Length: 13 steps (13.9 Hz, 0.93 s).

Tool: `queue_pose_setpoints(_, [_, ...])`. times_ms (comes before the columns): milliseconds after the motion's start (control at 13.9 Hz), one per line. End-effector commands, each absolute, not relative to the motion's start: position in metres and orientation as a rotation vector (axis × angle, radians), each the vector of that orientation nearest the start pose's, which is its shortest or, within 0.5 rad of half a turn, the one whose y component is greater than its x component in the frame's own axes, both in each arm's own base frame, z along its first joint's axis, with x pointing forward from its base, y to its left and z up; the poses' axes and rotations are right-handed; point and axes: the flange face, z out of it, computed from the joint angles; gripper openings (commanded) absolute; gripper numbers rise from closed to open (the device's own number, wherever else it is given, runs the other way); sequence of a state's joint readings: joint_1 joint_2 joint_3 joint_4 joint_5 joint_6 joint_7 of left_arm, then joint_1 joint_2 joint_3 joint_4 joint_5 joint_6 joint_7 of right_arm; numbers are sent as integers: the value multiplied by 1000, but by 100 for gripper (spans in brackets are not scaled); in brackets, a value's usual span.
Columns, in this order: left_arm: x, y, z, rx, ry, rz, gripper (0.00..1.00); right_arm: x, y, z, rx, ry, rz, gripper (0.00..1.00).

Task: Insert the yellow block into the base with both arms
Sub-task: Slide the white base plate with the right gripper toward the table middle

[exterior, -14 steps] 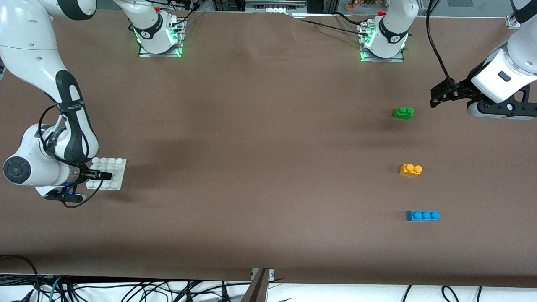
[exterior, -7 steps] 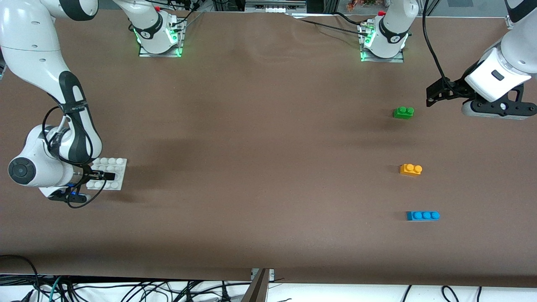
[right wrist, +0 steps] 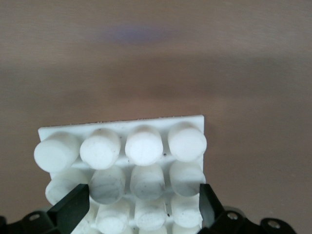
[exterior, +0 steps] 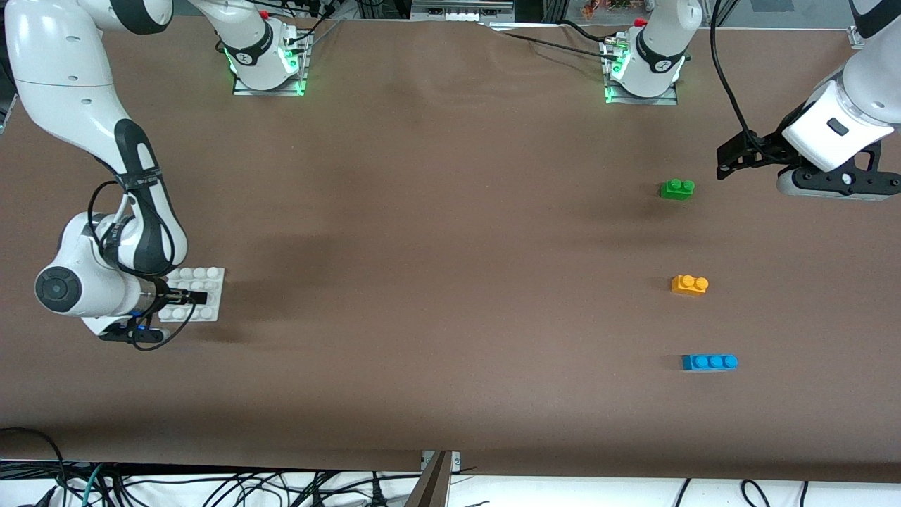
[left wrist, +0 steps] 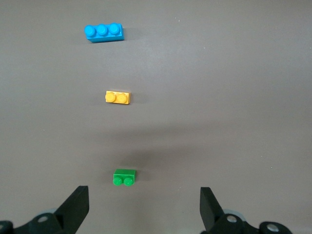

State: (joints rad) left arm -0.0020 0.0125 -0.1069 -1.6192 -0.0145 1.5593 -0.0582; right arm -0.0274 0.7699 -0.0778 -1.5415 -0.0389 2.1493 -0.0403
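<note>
The yellow block [exterior: 690,284] lies on the table toward the left arm's end, between a green and a blue brick; it also shows in the left wrist view [left wrist: 118,97]. The white studded base [exterior: 210,276] lies toward the right arm's end. My right gripper [exterior: 191,297] reaches over it; in the right wrist view my right gripper [right wrist: 141,207] has its fingers set against the outer studs of the base [right wrist: 122,131]. My left gripper [exterior: 725,165] is open and empty in the air beside the green brick; it shows wide apart in the left wrist view [left wrist: 144,209].
A green two-stud brick [exterior: 677,189] lies farther from the front camera than the yellow block, and a blue three-stud brick [exterior: 709,362] lies nearer. Both show in the left wrist view: the green brick [left wrist: 124,177], the blue brick [left wrist: 103,32]. Cables hang off the table's near edge.
My right gripper and the base have shifted together a little toward the middle of the table. My left gripper moved slightly toward the middle of the table, then held. The bricks have not moved.
</note>
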Motion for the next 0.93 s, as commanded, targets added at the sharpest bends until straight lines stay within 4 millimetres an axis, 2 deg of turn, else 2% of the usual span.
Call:
queue_pose_setpoints(0, [554,-61,599,-3130,67,119,100,686,-24,164,-3182,-33,252,100])
queue_pose_setpoints(430, [554,-60,599,-3130,65,119,100,686,64,164,-3122,-127,211,100])
queue_pose_setpoints(861, [554,-61,599,-3130,67,119,100,675,148,154,-3143,43,177,100])
